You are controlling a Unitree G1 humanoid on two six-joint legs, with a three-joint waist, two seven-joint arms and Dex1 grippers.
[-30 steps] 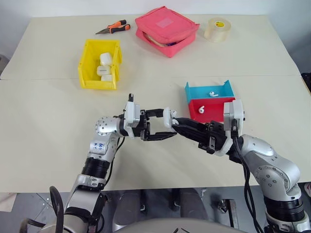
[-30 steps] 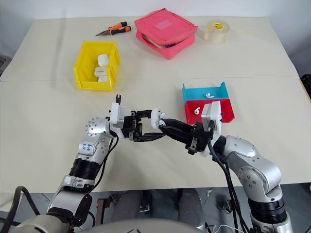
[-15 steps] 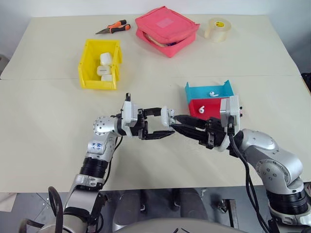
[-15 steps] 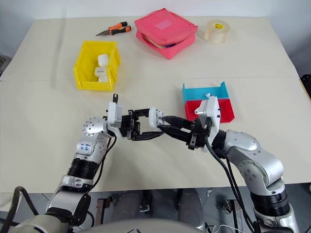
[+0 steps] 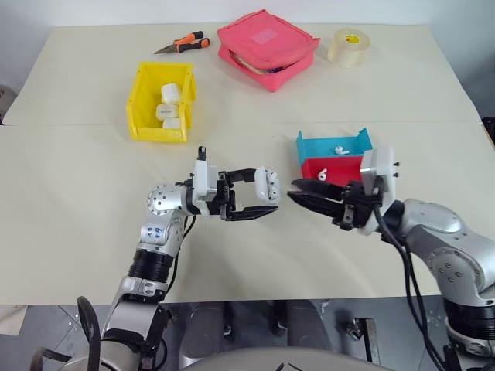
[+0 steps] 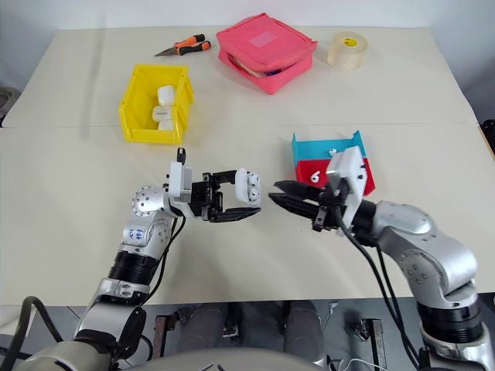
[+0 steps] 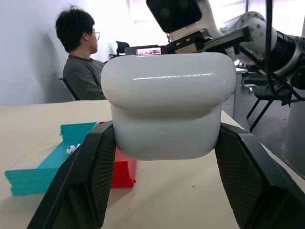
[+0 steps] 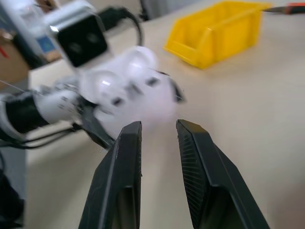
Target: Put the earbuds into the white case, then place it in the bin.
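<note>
Chg vs. earlier: right gripper (image 5: 303, 196) is seen drawn back toward the trays, now apart from the white case (image 5: 270, 185); a sec ago its tips were at the case, betw. the left gripper's fingers. The right fingers (image 8: 125, 162) are seen slightly parted, nothing betw. them. Left gripper (image 5: 261, 199) unchanged in place, fingers (image 7: 93, 167) clenched on the white case, held above the desk (image 5: 77, 193) w/ lid part up; in the left wrist view the case is seen w/ a seam betw. lid and body; whether fully shut cannot be told. Containers: bin (image 5: 142, 116), yellow, far-left part of the desk, holds approx. three white case-like items (image 5: 168, 93) stacked along its right side. Blue tray (image 5: 313, 147), w/ one of the earbuds (image 5: 338, 149) in it. Red tray (image 5: 313, 168) just in front of and touching the blue one, w/ one earbud (image 5: 322, 175) in it, partly behind the right wrist. Pink zip pouch (image 5: 265, 37) at the far edge, partly open, contents barely seen. Other items: pliers w/ orange handles (image 5: 184, 42) left of the pouch; tape roll (image 5: 348, 47) right of it. A seated person (image 7: 81, 62) is seen in the left wrist view, beyond the desk.
</note>
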